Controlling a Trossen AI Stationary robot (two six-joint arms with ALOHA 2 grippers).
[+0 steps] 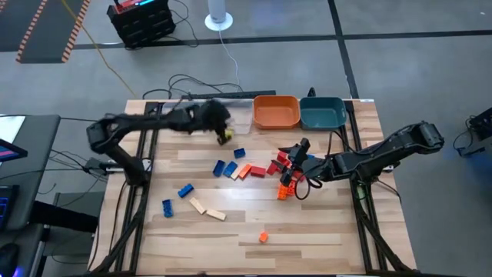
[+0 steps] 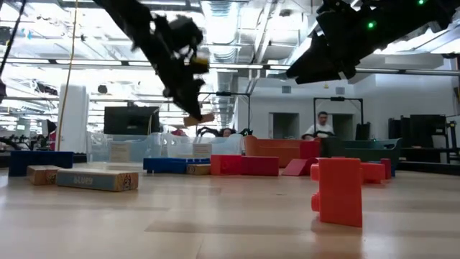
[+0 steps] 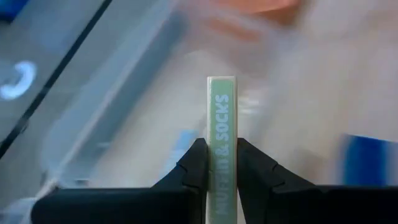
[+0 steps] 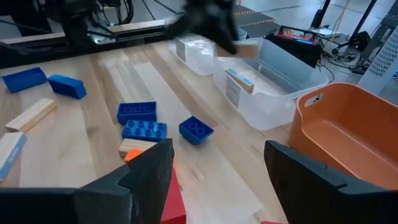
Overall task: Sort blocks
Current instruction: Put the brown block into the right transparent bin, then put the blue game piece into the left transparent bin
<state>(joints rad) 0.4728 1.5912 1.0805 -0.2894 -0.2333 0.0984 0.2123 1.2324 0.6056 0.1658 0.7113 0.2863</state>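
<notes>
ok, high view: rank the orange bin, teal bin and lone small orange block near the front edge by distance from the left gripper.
1. Orange plastic bin, just right of the left gripper.
2. Teal plastic bin, next right along the back edge.
3. Small orange block, alone near the front edge.

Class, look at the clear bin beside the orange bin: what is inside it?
In the right wrist view, the clear bin holds one pale wooden block leaning on its near wall. The left gripper, shut on another block, hangs above it and hides part of the far end.
</notes>
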